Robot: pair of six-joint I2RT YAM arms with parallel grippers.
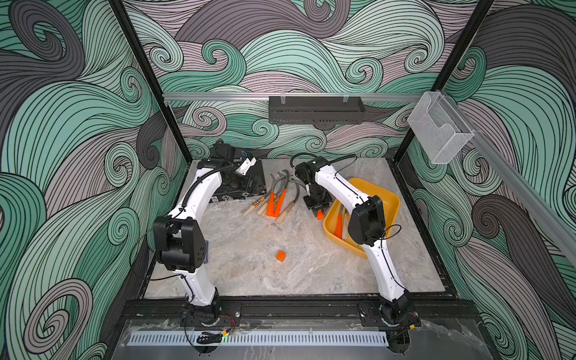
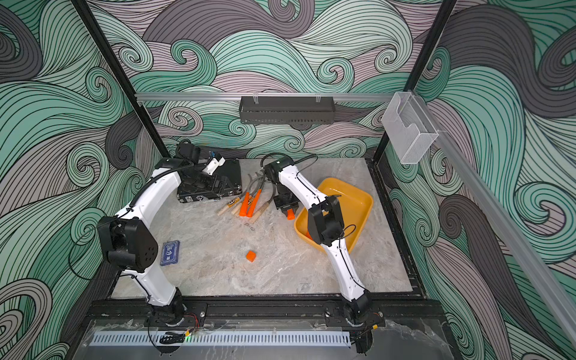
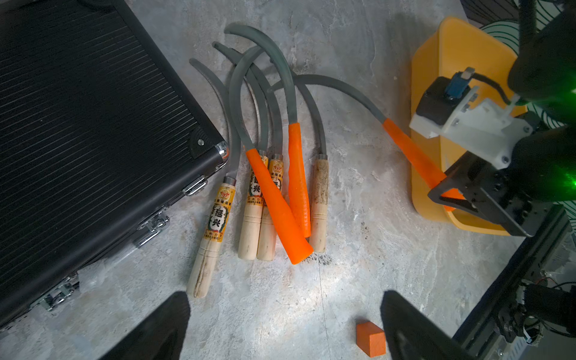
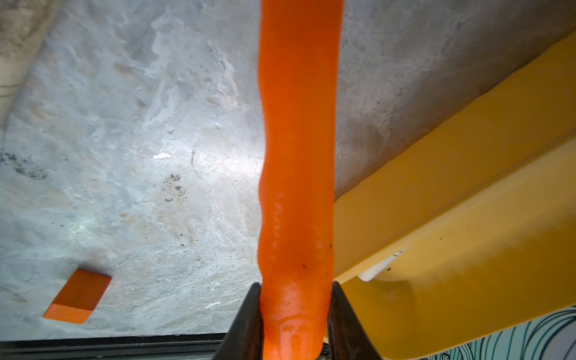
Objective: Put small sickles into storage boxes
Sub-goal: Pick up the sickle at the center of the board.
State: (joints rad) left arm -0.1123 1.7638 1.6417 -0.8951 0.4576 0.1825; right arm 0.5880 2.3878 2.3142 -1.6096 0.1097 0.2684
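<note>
Several small sickles point(image 1: 270, 199) point(image 2: 246, 202) point(image 3: 274, 187) lie in a heap on the marble table, their curved grey blades overlapping, some handles orange and some pale wood. My right gripper point(image 1: 318, 208) point(image 4: 294, 311) is shut on the wide end of one orange sickle handle point(image 4: 297, 156) point(image 3: 414, 152), just outside the near-left wall of the yellow storage box point(image 1: 381, 199) point(image 2: 352, 199) point(image 4: 467, 193). That sickle's blade reaches back to the heap. In the box lie an orange-handled sickle point(image 1: 339, 225) and a wooden-handled one, partly hidden by my right arm. My left gripper point(image 3: 285, 299) hovers open over bare table near the handle ends.
A black ribbed latched case point(image 1: 258, 176) point(image 3: 93, 124) lies left of the heap, under my left wrist. A small orange cube point(image 1: 280, 256) point(image 3: 371, 341) point(image 4: 78, 296) sits mid-table. A blue card box point(image 2: 170, 252) lies near my left arm. A clear bin point(image 1: 439, 131) hangs on the right wall.
</note>
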